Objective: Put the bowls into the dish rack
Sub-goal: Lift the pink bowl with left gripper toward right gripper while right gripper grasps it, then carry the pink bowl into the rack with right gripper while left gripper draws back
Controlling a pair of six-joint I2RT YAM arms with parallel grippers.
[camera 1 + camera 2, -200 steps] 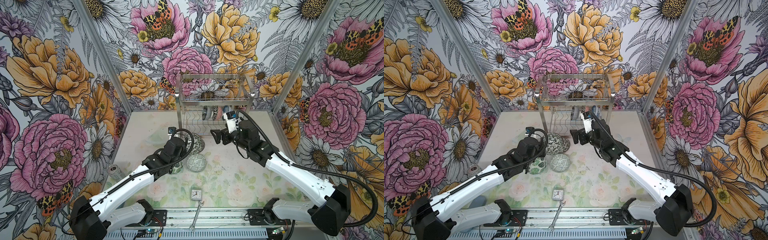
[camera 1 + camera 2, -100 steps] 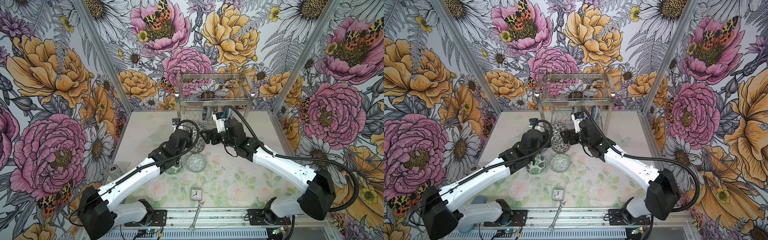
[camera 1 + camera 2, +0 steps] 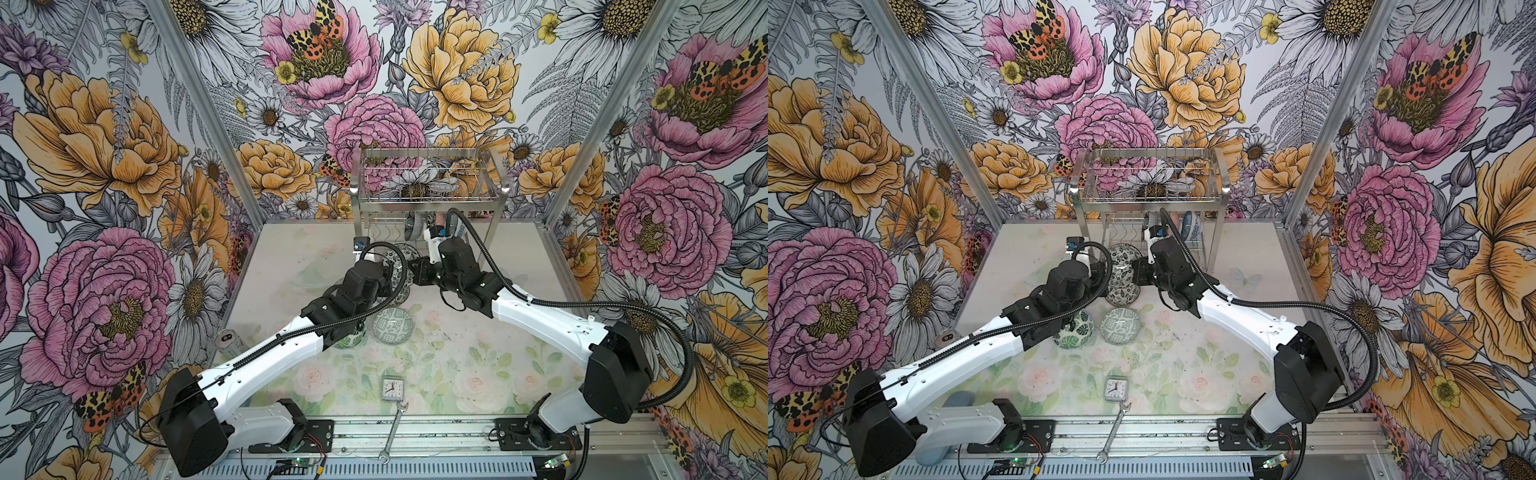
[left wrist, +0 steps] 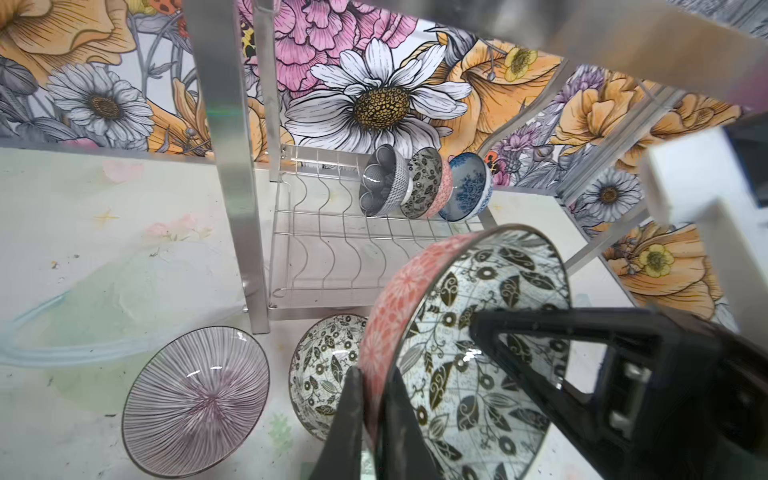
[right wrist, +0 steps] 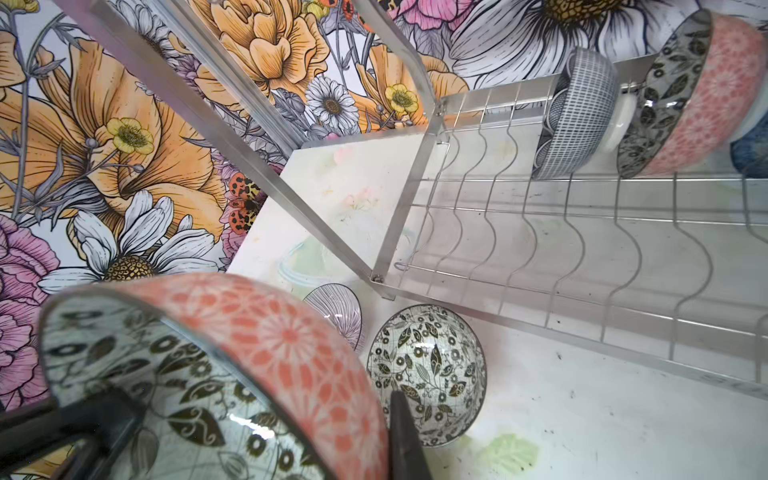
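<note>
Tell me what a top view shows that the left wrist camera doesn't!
Only in a top view: the little clock, the wrench, the green leaf bowl and the grey-green patterned bowl.
Only the left wrist camera: the pink outside of the held bowl, pinched by the left fingers.
Both: the dish rack and the bowls standing in its lower tier.

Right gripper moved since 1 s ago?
Yes. In a top view the right gripper has shifted left, away from the dish rack's right legs, to the pink-sided bowl; jaws still open, astride its wall.
</note>
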